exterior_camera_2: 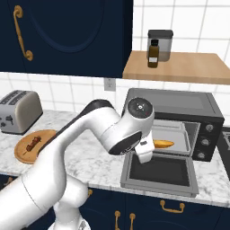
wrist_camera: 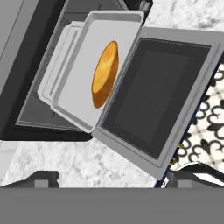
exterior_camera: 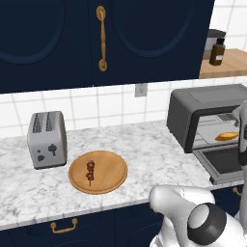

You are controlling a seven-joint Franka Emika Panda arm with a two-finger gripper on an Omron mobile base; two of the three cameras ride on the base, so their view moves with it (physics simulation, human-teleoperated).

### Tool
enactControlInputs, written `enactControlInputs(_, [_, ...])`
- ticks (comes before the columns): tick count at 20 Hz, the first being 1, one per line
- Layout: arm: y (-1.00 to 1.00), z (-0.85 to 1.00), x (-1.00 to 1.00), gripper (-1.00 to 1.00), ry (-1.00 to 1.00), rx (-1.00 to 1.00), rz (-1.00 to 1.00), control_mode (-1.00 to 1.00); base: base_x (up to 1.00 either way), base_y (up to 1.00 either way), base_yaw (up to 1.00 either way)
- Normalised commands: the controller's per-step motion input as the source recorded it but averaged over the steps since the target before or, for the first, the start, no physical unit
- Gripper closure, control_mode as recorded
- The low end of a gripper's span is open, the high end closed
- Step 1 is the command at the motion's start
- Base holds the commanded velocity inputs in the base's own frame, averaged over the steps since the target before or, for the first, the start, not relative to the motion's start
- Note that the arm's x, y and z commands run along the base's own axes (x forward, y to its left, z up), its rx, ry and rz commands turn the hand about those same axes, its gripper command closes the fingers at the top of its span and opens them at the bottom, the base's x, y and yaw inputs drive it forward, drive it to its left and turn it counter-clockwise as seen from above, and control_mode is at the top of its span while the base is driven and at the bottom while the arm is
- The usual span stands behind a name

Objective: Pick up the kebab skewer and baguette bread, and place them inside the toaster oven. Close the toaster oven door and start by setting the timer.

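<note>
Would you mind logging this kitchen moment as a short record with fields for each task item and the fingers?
bread: baguette lies on the tray inside the toaster oven
skewer: kebab skewer on the round wooden plate, on the counter beside the toaster
door: oven door dropped open, flat
fingers: gripper open, holding nothing, above the open door
left to do: skewer into oven, shut door, set timer

No text, label or number reads anywhere — every marking is too blurred.
</note>
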Motion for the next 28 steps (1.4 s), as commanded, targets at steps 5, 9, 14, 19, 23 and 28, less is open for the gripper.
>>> enactControlInputs(5, [1.0, 0.0, -0.26, -1.0, 0.11, -0.04, 0.22, -1.0, 0.0, 0.0, 0.0])
enactControlInputs(9, [1.0, 0.0, 0.02, -1.0, 0.17, -0.04, 0.24, -1.0, 0.0, 0.0, 0.0])
enactControlInputs(14, [1.0, 0.07, 0.3, -1.0, 0.22, -0.01, 0.32, -1.0, 0.0, 0.0, 0.0])
enactControlInputs(19, [1.0, 0.0, 0.38, -1.0, 0.31, -0.04, 0.33, -1.0, 0.0, 0.0, 0.0])
enactControlInputs(23, [1.0, -0.03, 0.23, -1.0, 0.33, -0.11, 0.27, -1.0, 0.0, 0.0, 0.0])
enactControlInputs(28, [1.0, -0.37, 0.22, -1.0, 0.13, -0.08, 0.19, -1.0, 0.0, 0.0, 0.0])
